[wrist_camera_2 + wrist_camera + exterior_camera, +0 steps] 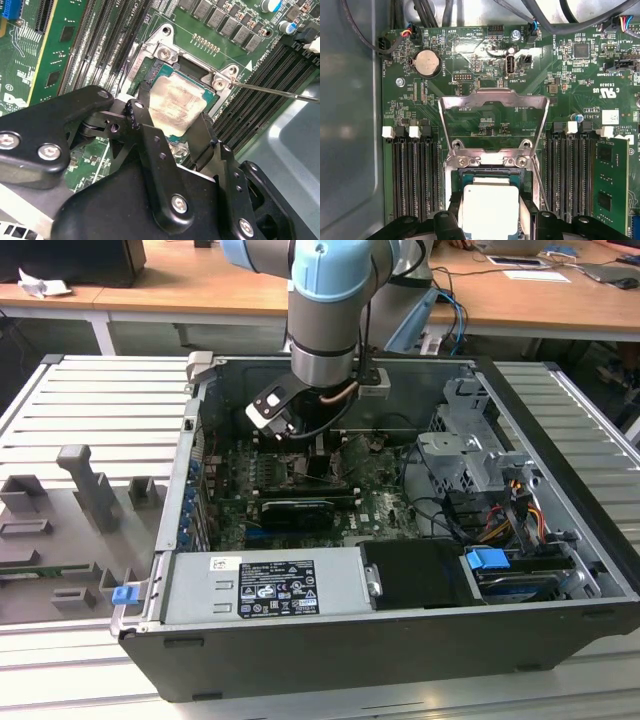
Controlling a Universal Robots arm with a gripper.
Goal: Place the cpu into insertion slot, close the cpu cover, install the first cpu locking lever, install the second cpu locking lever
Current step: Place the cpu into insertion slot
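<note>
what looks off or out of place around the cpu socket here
Nothing looks damaged. The cpu has a smeared, streaky top and sits between the open gripper fingers at the insertion slot. The cpu cover stands flipped open, and a thin lever rod juts out free beside the socket.

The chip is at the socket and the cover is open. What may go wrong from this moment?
1. The tool's open fingers are on two sides of the cpu at the insertion slot. If the chip sits tilted or shifted, it may not seat and might harm the contacts.
2. The cpu cover stands open just beyond the slot, and the thin lever lies beside it. The tool might catch either when it moves.
</note>
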